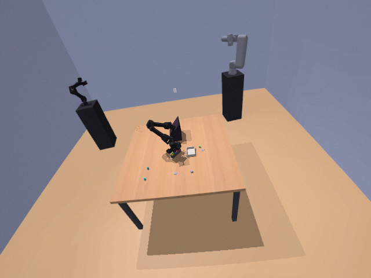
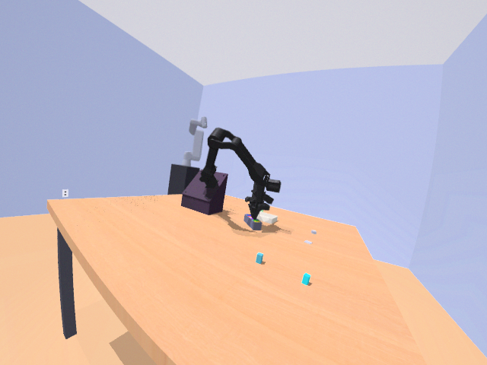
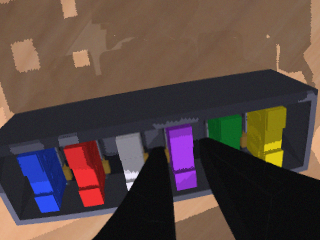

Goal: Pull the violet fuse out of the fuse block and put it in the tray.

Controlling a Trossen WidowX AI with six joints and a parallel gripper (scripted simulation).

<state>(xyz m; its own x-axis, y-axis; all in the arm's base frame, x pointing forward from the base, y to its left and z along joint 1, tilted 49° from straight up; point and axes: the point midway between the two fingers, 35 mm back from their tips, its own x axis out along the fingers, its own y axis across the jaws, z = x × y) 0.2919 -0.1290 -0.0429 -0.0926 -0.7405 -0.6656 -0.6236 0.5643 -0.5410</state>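
The violet fuse (image 3: 182,155) sits upright in the dark fuse block (image 1: 175,154) (image 2: 251,223) (image 3: 160,100), between the white fuse (image 3: 130,146) and the green fuse (image 3: 225,131). My gripper (image 2: 255,217) (image 3: 182,152) points down over the block, its fingers partly open, one on each side of the violet fuse with narrow gaps. The left fingertip is near the white fuse, the right one beside the green fuse; whether either touches cannot be told. The pale tray (image 1: 191,155) (image 2: 269,218) stands beside the block, with no fuse visible inside.
Blue (image 3: 39,172), red (image 3: 85,167) and yellow (image 3: 266,132) fuses fill other slots. Two cyan blocks, one nearer (image 1: 147,168) (image 2: 259,258) and one farther (image 1: 144,178) (image 2: 306,279), and several small pale pieces lie around. A dark purple wedge (image 1: 178,136) (image 2: 196,204) stands behind.
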